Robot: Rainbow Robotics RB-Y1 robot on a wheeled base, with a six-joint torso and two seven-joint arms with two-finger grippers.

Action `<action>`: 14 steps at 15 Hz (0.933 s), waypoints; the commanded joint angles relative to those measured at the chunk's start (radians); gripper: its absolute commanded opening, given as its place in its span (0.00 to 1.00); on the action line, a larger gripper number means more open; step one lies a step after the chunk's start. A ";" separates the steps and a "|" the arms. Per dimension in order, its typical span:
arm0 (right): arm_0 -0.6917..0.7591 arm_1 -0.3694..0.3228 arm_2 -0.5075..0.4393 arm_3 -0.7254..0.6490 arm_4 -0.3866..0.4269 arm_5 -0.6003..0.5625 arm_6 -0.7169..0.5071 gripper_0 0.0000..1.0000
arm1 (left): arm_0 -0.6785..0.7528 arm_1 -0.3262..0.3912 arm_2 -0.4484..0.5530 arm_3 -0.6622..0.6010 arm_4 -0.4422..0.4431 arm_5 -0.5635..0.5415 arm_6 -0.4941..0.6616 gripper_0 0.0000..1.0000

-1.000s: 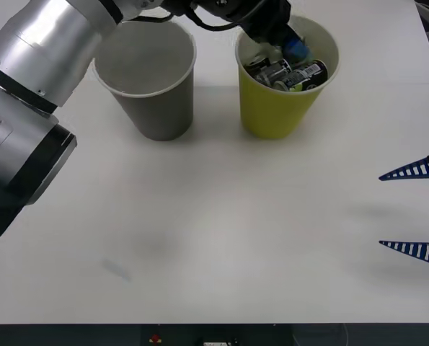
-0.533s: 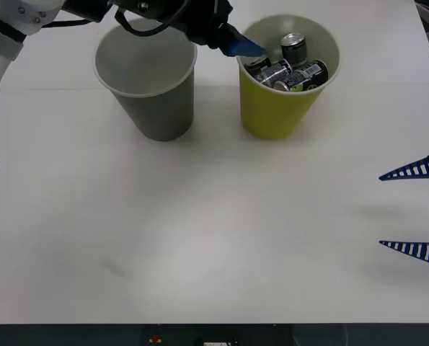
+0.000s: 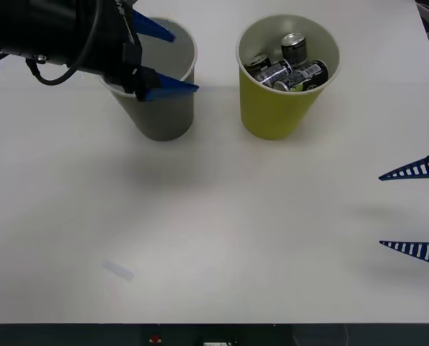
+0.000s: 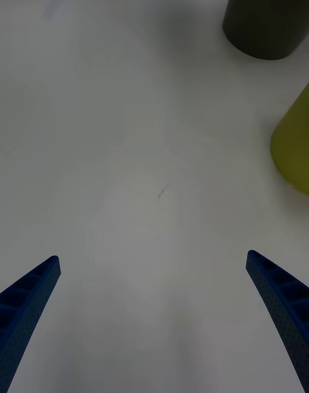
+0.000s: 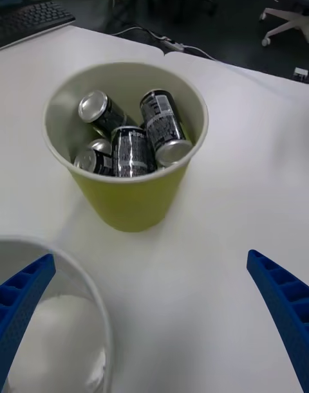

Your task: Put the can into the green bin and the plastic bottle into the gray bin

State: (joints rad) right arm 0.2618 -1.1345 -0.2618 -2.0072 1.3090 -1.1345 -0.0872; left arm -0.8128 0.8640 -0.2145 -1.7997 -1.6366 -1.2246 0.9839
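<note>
The left claw (image 3: 164, 59) has two blue fingers (image 3: 154, 27), long and tapering to a sharp tip, fixed to a black wrist block next to the gray bin (image 3: 164, 119). A thin black cable makes a loop along this block. In the left wrist view the same fingers (image 5: 280, 300) are blue and ribbed (the ribs look like small steps along the outer side). The right claw (image 3: 413, 210) has the same two blue fingers, with pale gaps between the ribs, and in the right wrist view their surface (image 4: 283, 303) has fine dots.
</note>
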 commanded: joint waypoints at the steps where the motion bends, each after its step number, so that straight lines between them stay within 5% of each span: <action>1: 0.000 0.000 0.000 0.000 0.000 0.000 0.000 1.00 | 0.147 0.084 0.070 -0.046 0.103 0.004 -0.136 1.00; 8: 0.000 0.000 0.000 0.000 0.000 0.000 0.000 1.00 | 0.469 0.224 0.239 -0.058 0.284 0.004 -0.504 1.00; 14: 0.000 0.000 0.000 0.000 0.000 0.000 0.000 1.00 | 0.754 0.296 0.380 -0.058 0.388 0.010 -0.671 1.00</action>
State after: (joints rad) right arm 0.2618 -1.1345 -0.2618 -2.0072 1.3090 -1.1345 -0.0873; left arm -0.0950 1.1549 0.1492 -1.8578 -1.2612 -1.2170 0.3342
